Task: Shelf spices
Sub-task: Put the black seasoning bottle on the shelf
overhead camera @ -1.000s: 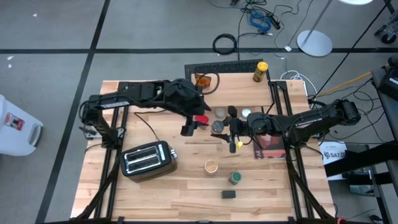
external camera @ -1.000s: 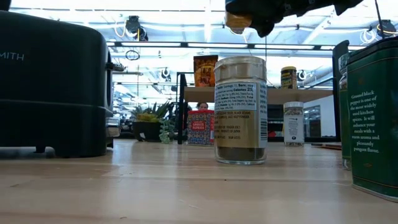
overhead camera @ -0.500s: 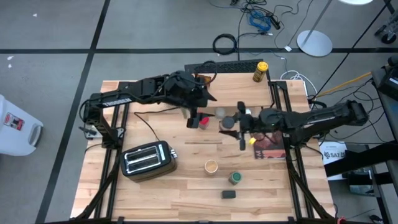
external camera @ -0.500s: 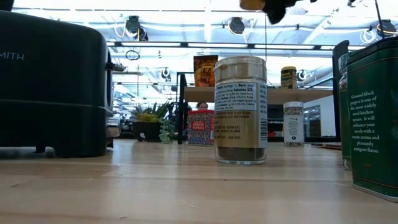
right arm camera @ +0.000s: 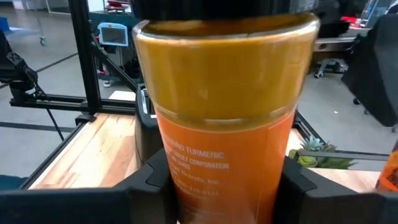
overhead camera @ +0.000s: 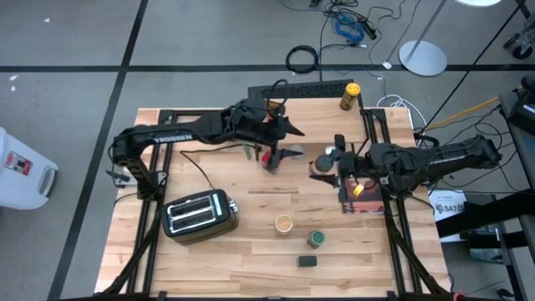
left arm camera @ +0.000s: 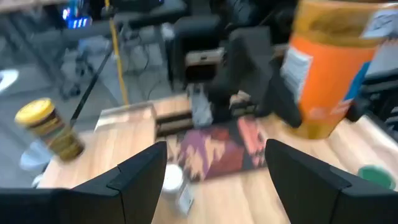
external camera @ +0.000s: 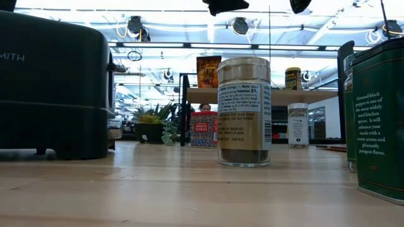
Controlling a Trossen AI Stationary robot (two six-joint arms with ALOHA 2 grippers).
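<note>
Right gripper (overhead camera: 324, 164) clamped on an orange turmeric jar (right arm camera: 225, 118); left gripper (overhead camera: 282, 153) spread and holding nothing.

Nearest the front edge of the table (overhead camera: 209, 259) stand a black tin (overhead camera: 308, 261), a green-lidded jar (overhead camera: 316, 239) and a tan-lidded jar (overhead camera: 284, 223), with the black toaster (overhead camera: 199, 214) to their left. Mid-table, the turmeric jar sits upright between the right gripper's two fingers (right arm camera: 149, 180), one pressed against each side of its lower body, lifted clear of the tabletop. The left gripper's fingers (left arm camera: 134, 180) stand apart with nothing between them, just beside the right gripper. Farthest back, the shelf (overhead camera: 318, 89) carries a yellow-capped bottle (overhead camera: 349, 96) and an orange-and-black bag (overhead camera: 272, 108).
</note>
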